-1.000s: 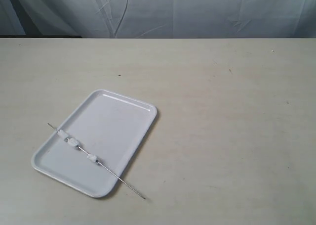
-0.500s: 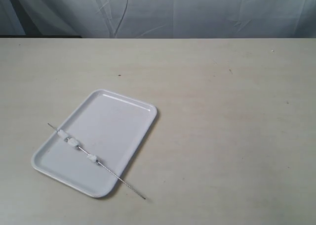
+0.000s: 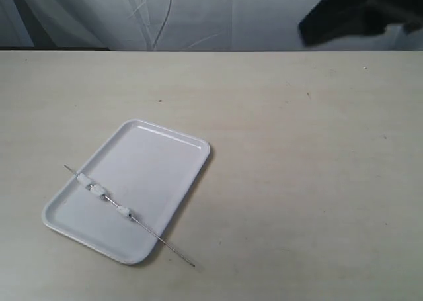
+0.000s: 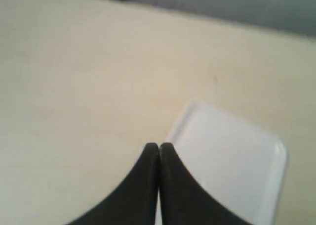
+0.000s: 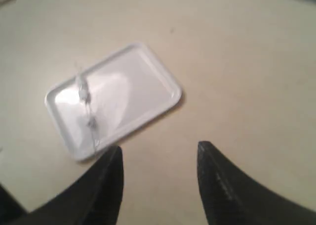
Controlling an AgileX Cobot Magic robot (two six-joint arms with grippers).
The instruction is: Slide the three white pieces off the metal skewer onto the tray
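A glossy white tray [image 3: 155, 159] lies at the left front of the table. The thin metal skewer [image 3: 162, 240] rests slantwise across it, its pointed end sticking past the near rim. Three white pieces [image 3: 97, 191] are threaded on the skewer over the tray. The right wrist view shows the tray [image 5: 148, 86], the skewer [image 5: 94, 138] and the pieces [image 5: 82, 90] blurred, well beyond my open right gripper [image 5: 159, 153]. My left gripper [image 4: 159, 147] is shut on nothing, high above the table near a corner of the tray [image 4: 232, 156]. In the exterior view only a dark blurred arm [image 3: 353, 13] shows at the top right.
The beige table [image 3: 297, 169] stretches bare to the right of the tray. A grey cloth backdrop [image 3: 218, 16] hangs behind the far edge of the table.
A dark blurred arm has come into the exterior view at the top right. The tray, skewer and pieces have not moved.
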